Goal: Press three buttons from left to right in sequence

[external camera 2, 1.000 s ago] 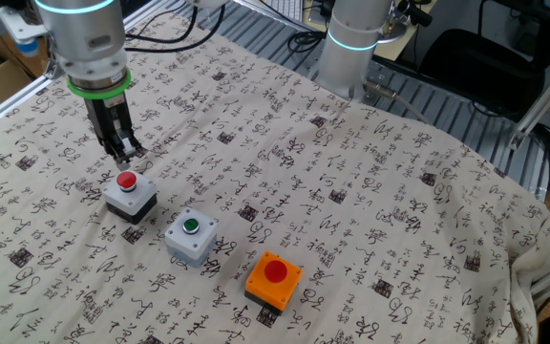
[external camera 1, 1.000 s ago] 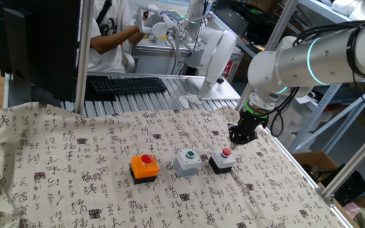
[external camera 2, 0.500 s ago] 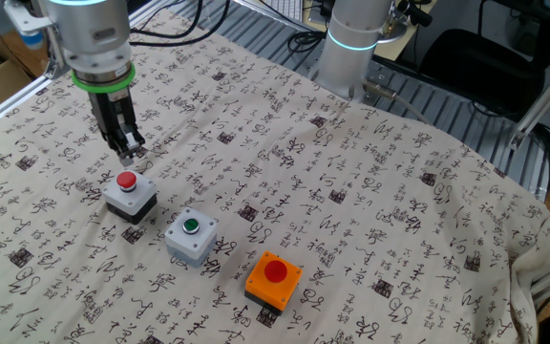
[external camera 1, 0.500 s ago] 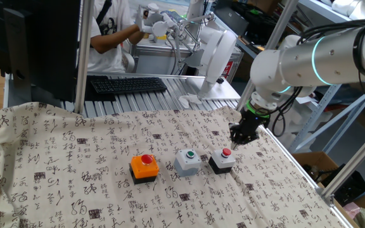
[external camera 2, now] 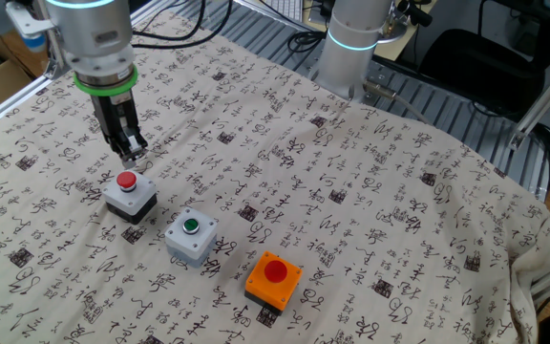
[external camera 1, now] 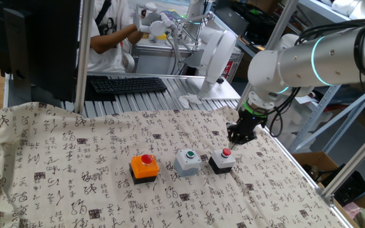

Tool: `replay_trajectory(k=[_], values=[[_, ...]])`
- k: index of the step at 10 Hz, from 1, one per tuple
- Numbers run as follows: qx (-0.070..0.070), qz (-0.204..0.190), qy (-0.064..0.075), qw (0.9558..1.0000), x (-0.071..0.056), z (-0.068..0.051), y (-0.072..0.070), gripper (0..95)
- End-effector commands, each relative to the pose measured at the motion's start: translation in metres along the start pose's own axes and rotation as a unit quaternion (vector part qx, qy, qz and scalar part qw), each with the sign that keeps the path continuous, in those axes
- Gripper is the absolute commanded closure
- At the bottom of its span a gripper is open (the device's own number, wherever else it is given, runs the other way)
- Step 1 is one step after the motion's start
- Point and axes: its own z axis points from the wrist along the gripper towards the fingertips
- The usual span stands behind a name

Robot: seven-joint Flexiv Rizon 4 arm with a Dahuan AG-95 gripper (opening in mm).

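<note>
Three button boxes stand in a row on the patterned cloth. In one fixed view, from left to right, they are the orange box with a red button (external camera 1: pixel 144 168), the light grey box with a green button (external camera 1: pixel 187 161) and the black box with a small red button (external camera 1: pixel 222 159). My gripper (external camera 1: pixel 232 143) hangs just above and behind the black box, touching nothing. In the other fixed view the row is mirrored: red-button box (external camera 2: pixel 129 193), green-button box (external camera 2: pixel 191 238), orange box (external camera 2: pixel 274 278). There the gripper (external camera 2: pixel 129 153) points down with its fingers together, empty.
The cloth-covered table (external camera 1: pixel 75 152) ends at a metal frame on the right (external camera 1: pixel 296 171). A black keyboard (external camera 1: pixel 127 84) lies behind the cloth, and a person sits beyond it. A second robot's white base (external camera 2: pixel 353 43) stands at the table's far side.
The gripper has shifted only slightly, a little up and along the cloth beside the black box. The button boxes have not moved.
</note>
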Motion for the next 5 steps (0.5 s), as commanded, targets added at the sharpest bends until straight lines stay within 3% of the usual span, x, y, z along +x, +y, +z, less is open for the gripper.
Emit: replay_trajectory(k=[1, 5], values=[[0.0, 0.004, 0.001, 1.0, 0.001, 0.001, 0.005, 95.0], [0.0, 0.017, 0.0, 0.9999, 0.007, 0.005, 0.026, 95.0]])
